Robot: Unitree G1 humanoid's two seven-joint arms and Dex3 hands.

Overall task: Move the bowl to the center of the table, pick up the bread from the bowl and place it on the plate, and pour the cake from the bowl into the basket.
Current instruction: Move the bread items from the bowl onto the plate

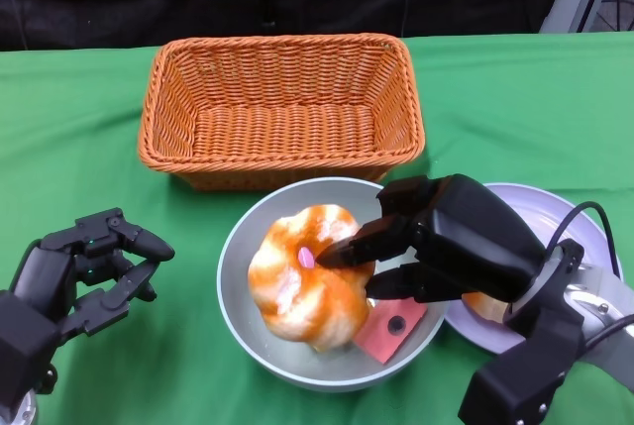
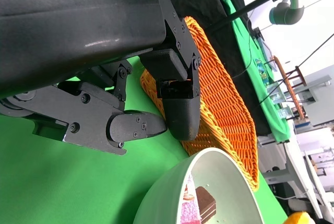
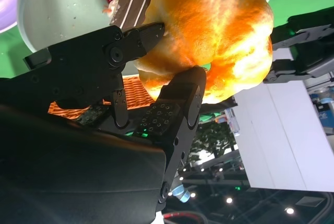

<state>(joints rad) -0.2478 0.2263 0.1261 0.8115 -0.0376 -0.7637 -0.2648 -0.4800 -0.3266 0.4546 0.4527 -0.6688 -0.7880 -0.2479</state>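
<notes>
One bread (image 1: 302, 281) is pinched by the right hand (image 1: 441, 242) at lower centre of the head view, fingers (image 1: 352, 247) pressed onto its top from the right, w/ the hand's body lying right of it, over the bowl's right rim. In the right wrist view the bread (image 3: 219, 41) is seen clamped between two black fingers (image 3: 180, 104), filling the upper centre of the frame. Whether the bread is lifted off the bowl floor or touching it can't be told.

Bread's look: rounded, lumpy, glossy orange-brown glaze w/ paler cream patches; a small pink spot is seen by the fingertips.

The bowl (image 1: 243, 257), pale grey-green, is placed at lower centre, just below the basket (image 1: 282, 108), its far rim close to the basket's near wall. A pink-red cake slice (image 1: 388, 331) is seen in the bowl's lower right, beside the bread; in the left wrist view another cake (image 2: 201, 205) shows brown layers.

The plate (image 1: 555, 212), pale lilac, is partly hidden behind the right hand at right of frame, touching or nearly touching the bowl.

The left hand (image 1: 84, 271) is held at lower left, over green cloth (image 1: 515, 98), fingers curled and closed together, nothing gripped, well left of the bowl.
</notes>
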